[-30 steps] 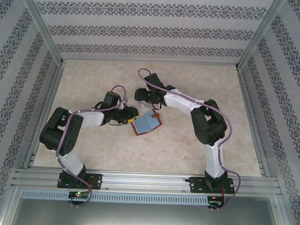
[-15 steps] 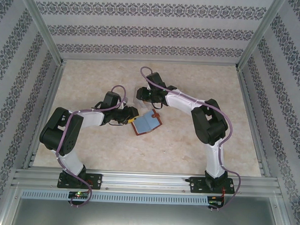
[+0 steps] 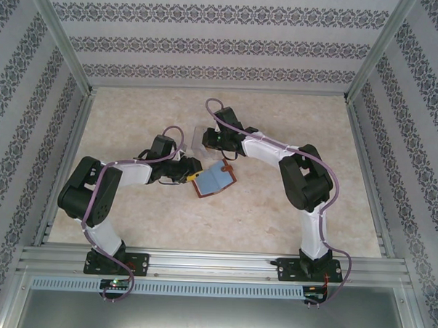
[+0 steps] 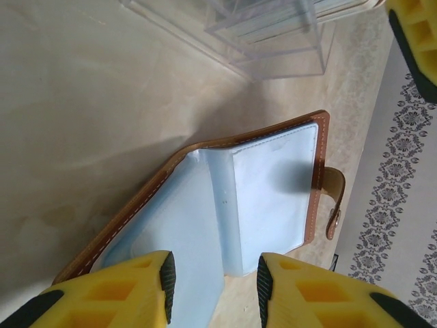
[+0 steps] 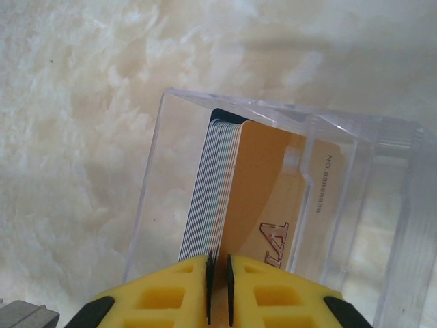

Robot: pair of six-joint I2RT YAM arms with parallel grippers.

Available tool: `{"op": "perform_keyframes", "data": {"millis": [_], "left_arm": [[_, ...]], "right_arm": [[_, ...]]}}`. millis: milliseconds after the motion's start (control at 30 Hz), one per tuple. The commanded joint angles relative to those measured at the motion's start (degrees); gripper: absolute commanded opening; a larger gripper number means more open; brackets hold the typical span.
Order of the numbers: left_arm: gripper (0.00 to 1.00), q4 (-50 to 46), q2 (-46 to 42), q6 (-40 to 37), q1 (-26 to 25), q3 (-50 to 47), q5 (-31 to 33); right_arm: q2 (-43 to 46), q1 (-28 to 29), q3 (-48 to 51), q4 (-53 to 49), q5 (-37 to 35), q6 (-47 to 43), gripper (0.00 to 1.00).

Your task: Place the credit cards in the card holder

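Observation:
The card holder (image 3: 215,180) lies open on the table, with a reddish-brown leather rim, pale blue pockets (image 4: 273,191) and a snap tab (image 4: 334,198). My left gripper (image 4: 215,290) is at its near edge, jaws apart, the left finger over the left pocket and the right finger just past the middle leaf. The credit cards (image 5: 205,191) stand on edge as a stack in a clear box (image 5: 153,178). An orange-tan card (image 5: 263,184) faces outward. My right gripper (image 5: 218,287) reaches into the box from above, closing on that card's top edge.
The clear plastic box (image 3: 199,138) stands just beyond the holder, with the right gripper (image 3: 208,140) over it. It also appears in the left wrist view as the clear box (image 4: 273,34), where one yellow fingertip (image 4: 413,34) of the right gripper is at top right. Patterned walls enclose the marbled table (image 3: 293,131).
My right gripper has nearly closed from wide apart down onto the orange-tan card's edge and shifted slightly over the box. The left arm and the holder have stayed put.

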State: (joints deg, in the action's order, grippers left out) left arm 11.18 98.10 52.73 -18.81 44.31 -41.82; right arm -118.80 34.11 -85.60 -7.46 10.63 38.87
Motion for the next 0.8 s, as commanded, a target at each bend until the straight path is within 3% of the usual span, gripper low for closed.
{"op": "perform_keyframes", "data": {"millis": [0,500,767], "left_arm": [[0.39,0.8,0.6,-0.9,-0.7,-0.7,-1.4],[0.39,-0.6,0.5,-1.7,-0.8,0.2,-1.6],[0.39,-1.2,0.6,-1.9,-0.7,0.5,-1.6]], "right_arm": [[2.6,-0.3,1.5,1.3,1.1,0.0,0.14],[4.9,-1.2,2.7,1.3,1.8,-0.4,0.0],[6.3,-1.7,3.1,0.3,1.5,-1.6,0.0]]}}
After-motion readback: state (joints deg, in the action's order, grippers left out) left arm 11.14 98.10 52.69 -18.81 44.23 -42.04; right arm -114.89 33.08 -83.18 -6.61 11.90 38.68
